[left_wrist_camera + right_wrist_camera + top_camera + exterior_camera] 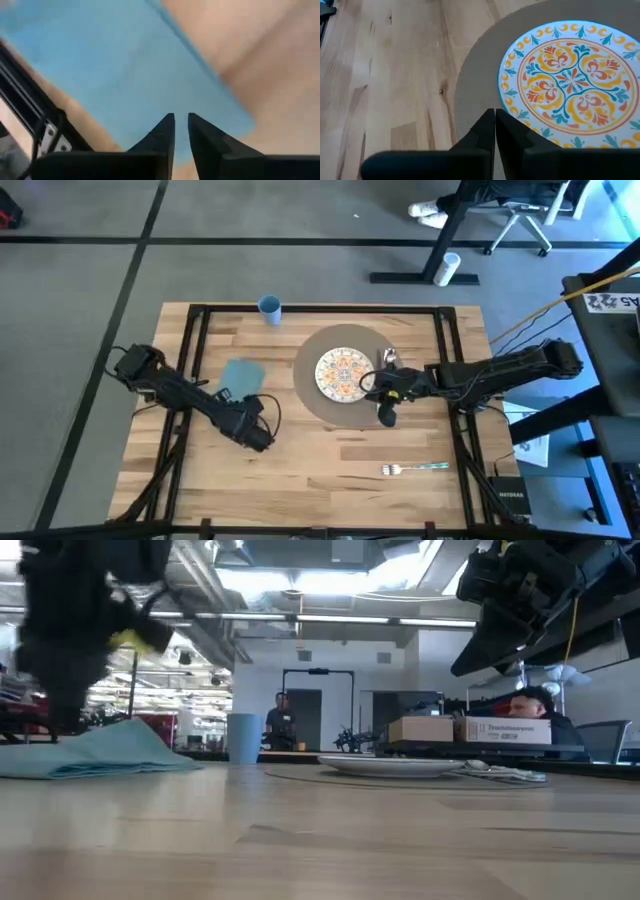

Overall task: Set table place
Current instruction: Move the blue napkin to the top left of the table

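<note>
Left gripper (262,436) hangs over the light-wood plank table (330,480), and from above we see the rumpled teal cloth napkin (243,375) just beyond it, well left of the round grey-brown placemat (345,412) under our right gripper (384,385). From table height, the napkin lies rumpled and long. Our left wrist view shows both fingers nearly touching, holding nothing. Our right wrist view shows fingers closed, empty, over the colourful patterned plate (572,82).
</note>
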